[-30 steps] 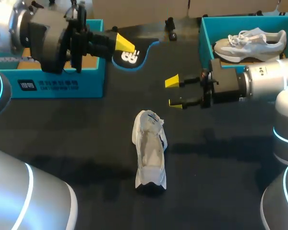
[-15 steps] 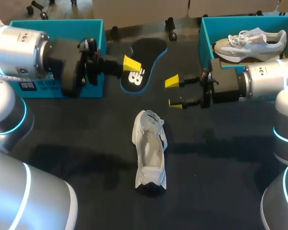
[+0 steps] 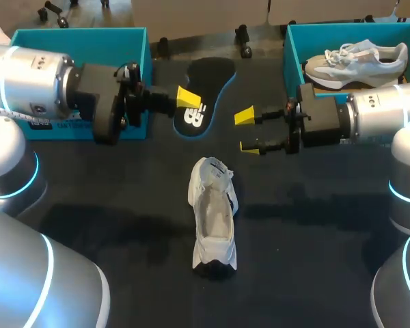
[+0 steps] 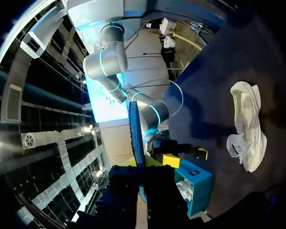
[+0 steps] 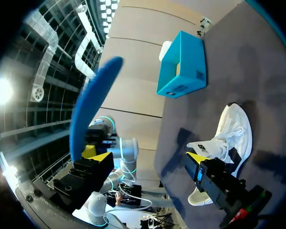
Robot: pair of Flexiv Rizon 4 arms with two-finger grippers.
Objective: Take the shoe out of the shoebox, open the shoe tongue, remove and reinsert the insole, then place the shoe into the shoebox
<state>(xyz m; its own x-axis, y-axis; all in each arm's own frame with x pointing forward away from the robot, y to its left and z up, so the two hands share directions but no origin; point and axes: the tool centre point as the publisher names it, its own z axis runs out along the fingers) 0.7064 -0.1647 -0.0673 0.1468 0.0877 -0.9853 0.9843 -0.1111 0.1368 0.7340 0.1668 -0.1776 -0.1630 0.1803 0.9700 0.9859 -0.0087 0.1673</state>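
left end effector was clamped on the insole, held off the worktop near the left shoebox. right end effector was wide, gripping nothing. shoe lay mid-worktop, outside both boxes.

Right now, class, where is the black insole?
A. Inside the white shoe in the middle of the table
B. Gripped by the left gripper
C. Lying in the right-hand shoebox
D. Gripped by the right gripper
B: the left gripper is shut on the insole, which stands edge-on between its fingers in the left wrist view, while the right gripper is open and empty.
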